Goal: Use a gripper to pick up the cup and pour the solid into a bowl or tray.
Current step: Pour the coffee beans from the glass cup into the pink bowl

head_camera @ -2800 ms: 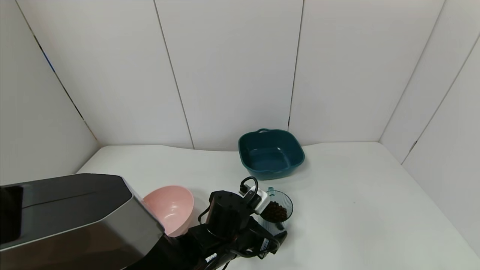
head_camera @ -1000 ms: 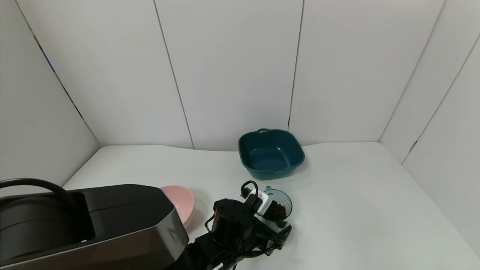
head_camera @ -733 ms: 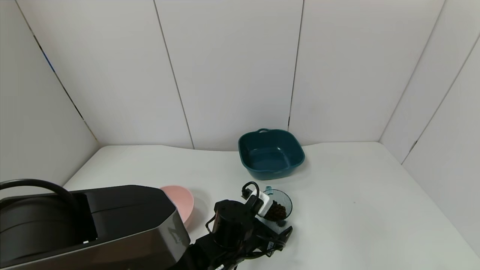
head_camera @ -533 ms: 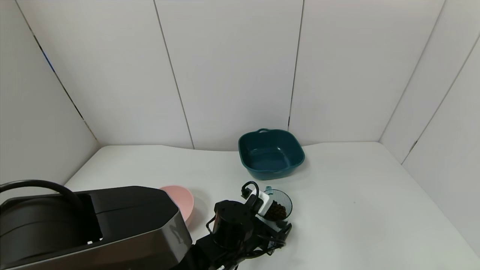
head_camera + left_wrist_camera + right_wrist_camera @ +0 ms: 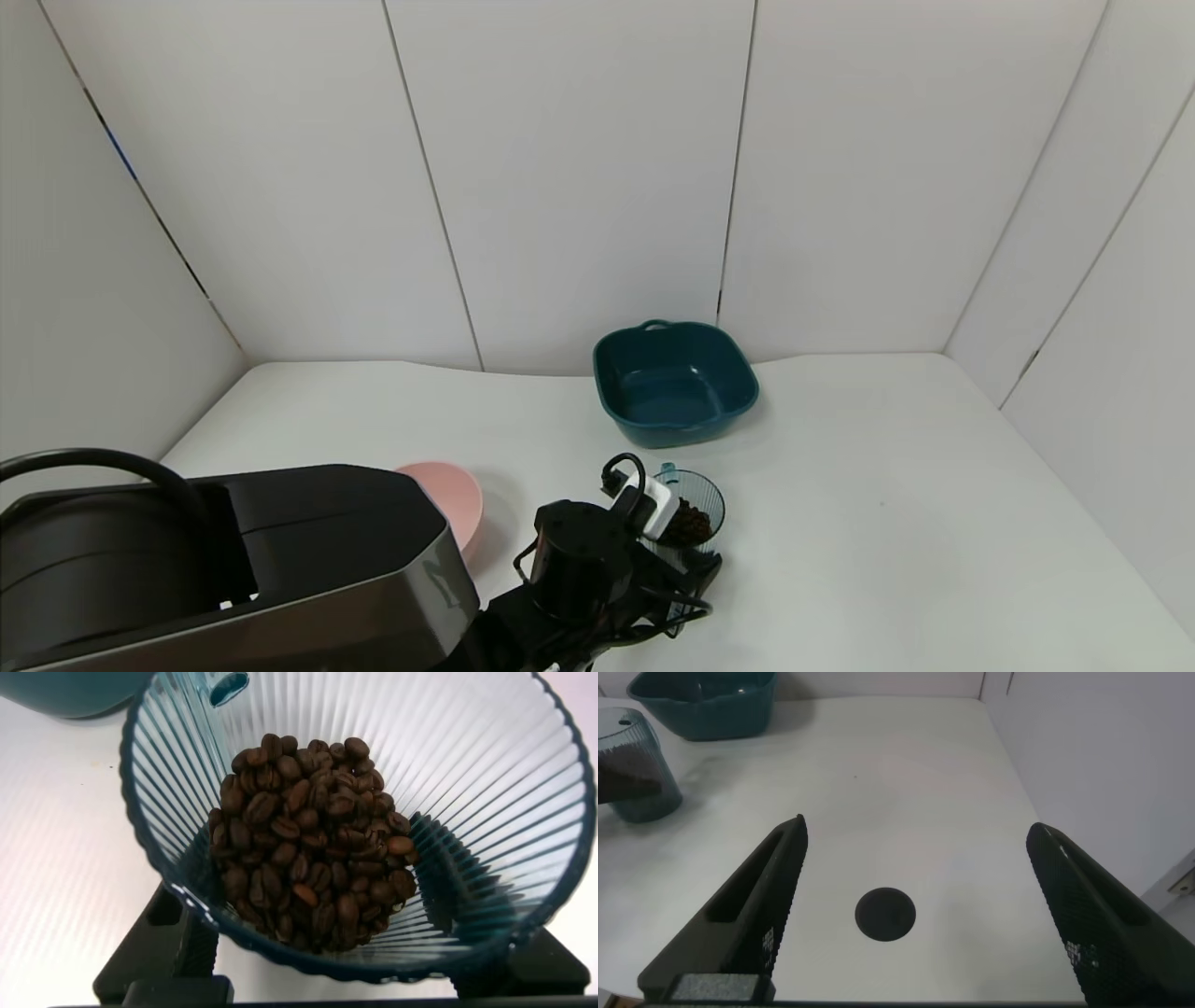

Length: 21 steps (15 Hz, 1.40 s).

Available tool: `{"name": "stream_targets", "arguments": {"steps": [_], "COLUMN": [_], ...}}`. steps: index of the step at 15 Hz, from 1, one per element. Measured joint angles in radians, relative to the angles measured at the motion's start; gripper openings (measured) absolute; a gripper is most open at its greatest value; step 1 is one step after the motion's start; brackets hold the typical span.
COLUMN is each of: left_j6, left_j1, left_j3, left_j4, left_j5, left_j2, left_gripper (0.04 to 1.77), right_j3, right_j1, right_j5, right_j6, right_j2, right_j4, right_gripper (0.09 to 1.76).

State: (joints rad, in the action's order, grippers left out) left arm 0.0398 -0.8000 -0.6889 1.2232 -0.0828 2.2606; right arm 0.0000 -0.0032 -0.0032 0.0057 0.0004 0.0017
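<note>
Left pincer [image 5: 686, 551] is clamping the upright cup [image 5: 693, 516] of beans [image 5: 313, 840] on the surface [image 5: 887, 523]. Pink bowl [image 5: 457, 509] is lying to its left, near; right pincer [image 5: 915, 905] is idling open, apart.

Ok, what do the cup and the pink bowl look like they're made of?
The cup, gripped by the left hand, looks like thin translucent blue-tinted plastic: the ribbed wall lets the table show through. The pink bowl looks like plastic or a similar composite: smooth, even colour with a slight shine. Neither can be confirmed by sight.
</note>
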Motion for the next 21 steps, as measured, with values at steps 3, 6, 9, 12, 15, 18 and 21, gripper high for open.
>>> {"name": "stream_targets", "arguments": {"steps": [3,6,9,12,15,18,21], "left_j6": [-0.001,-0.004,-0.01,-0.022,-0.055,-0.069,-0.078], "left_j1": [0.0,0.0,0.008,0.02,0.061,0.119,0.196], "left_j3": [0.001,0.002,0.002,0.002,-0.009,-0.025,-0.083], "left_j4": [0.0,0.001,-0.005,-0.042,-0.124,-0.219,-0.394], "left_j5": [0.002,0.001,-0.001,-0.023,-0.045,-0.045,-0.03], "left_j2": [-0.006,-0.024,-0.061,-0.118,-0.201,-0.302,-0.42], "left_gripper": [1.29,1.29,1.29,1.29,1.29,1.29,1.29], "right_j3": [0.0,0.0,0.0,0.0,0.0,0.0,0.0], "right_j1": [0.0,0.0,0.0,0.0,0.0,0.0,0.0], "right_j5": [0.0,0.0,0.0,0.0,0.0,0.0,0.0], "right_j6": [0.0,0.0,0.0,0.0,0.0,0.0,0.0], "right_j2": [0.0,0.0,0.0,0.0,0.0,0.0,0.0], "right_j4": [0.0,0.0,0.0,0.0,0.0,0.0,0.0], "right_gripper": [1.71,1.71,1.71,1.71,1.71,1.71,1.71]}}
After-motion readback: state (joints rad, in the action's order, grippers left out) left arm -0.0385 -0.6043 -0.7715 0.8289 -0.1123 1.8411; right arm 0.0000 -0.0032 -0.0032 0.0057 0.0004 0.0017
